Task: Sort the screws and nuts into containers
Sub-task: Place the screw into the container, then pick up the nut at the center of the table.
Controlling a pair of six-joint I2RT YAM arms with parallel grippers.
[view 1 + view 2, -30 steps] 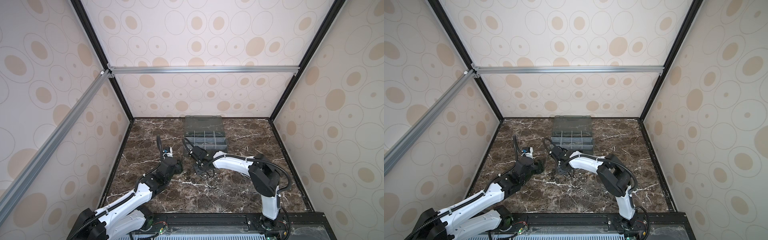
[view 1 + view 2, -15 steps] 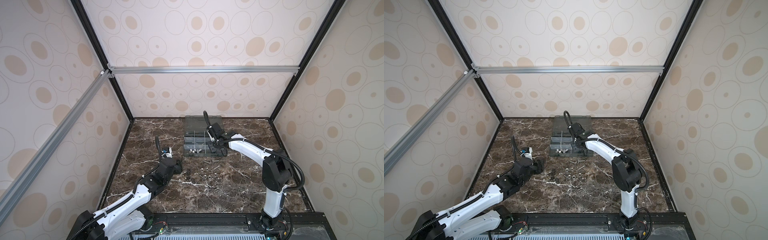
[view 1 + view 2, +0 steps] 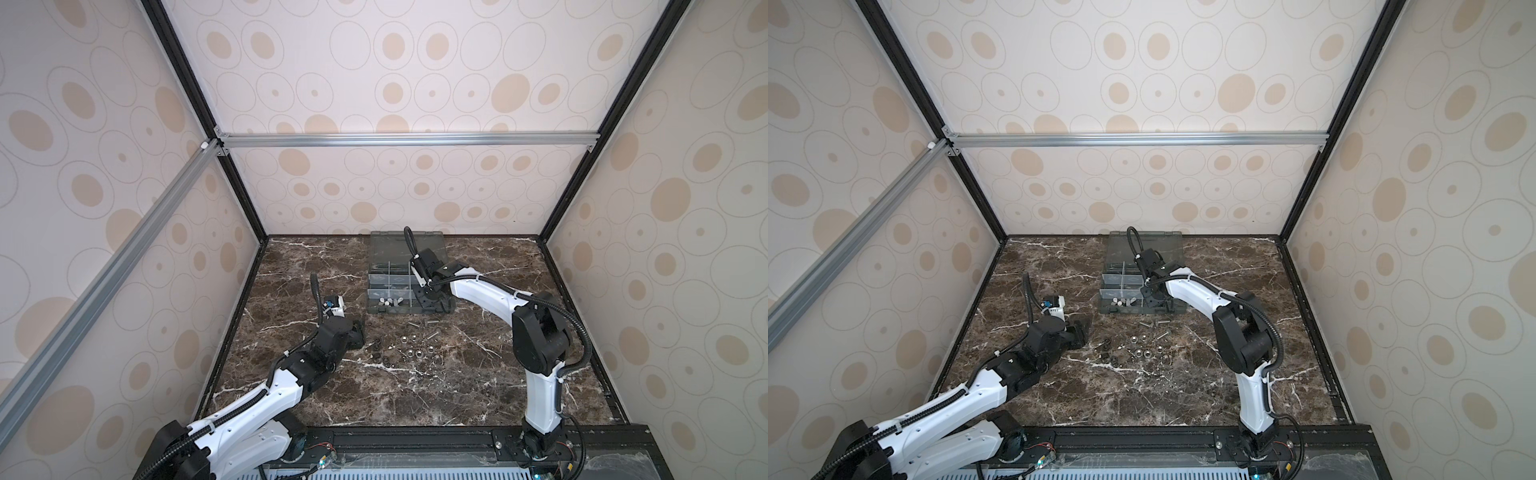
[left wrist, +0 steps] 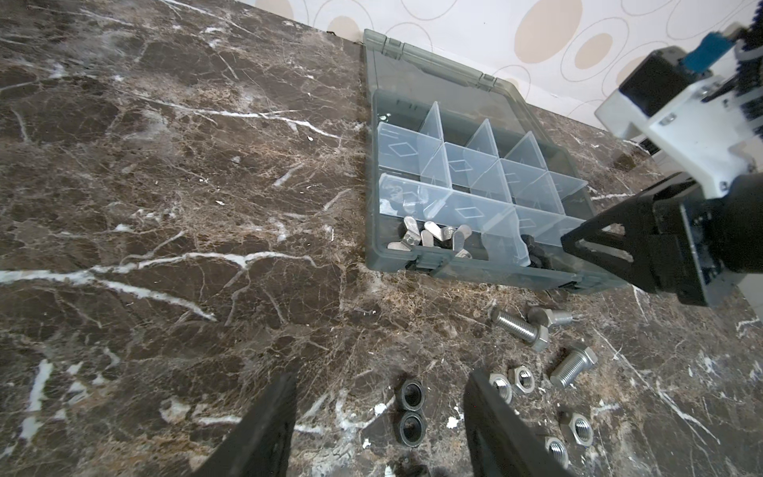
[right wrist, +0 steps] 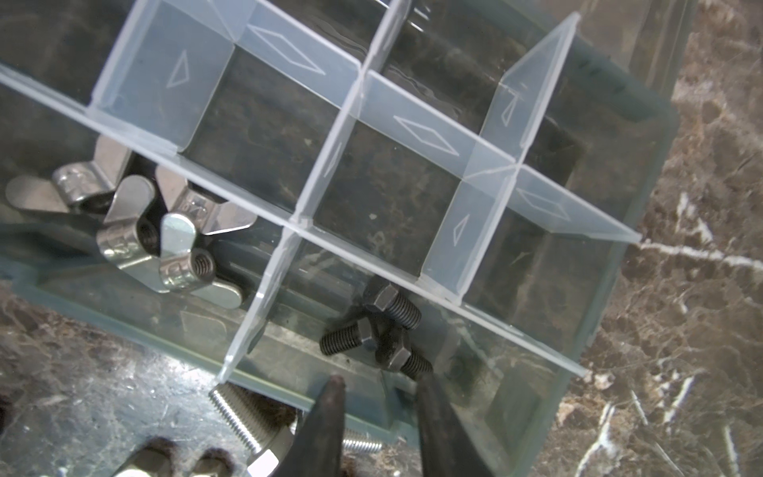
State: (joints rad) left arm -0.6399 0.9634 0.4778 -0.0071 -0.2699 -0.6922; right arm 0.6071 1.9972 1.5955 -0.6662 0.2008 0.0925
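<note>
Now, left of centre in a top view, the left pincer (image 3: pixel 359 334) hovers parted and empty over black nuts (image 4: pixel 411 394), apparently lining up a pick. Silver screws (image 4: pixel 518 326) lie loose on the surface (image 4: pixel 165 206) before the containers (image 4: pixel 475 270); rightward, the right pincer (image 5: pixel 380 376) hangs parted, empty, above the compartment of black screws (image 5: pixel 380 330).

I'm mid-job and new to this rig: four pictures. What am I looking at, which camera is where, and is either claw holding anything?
Two white robot arms work on a marble table. Both top views look down on the whole scene; each wrist view comes from a camera on one arm. The left claw is open, facing loose black nuts, with silver nuts and silver screws nearby. The right claw is open and empty at the organiser box front edge, by a compartment of black screws; the next one holds silver wing nuts.
</note>
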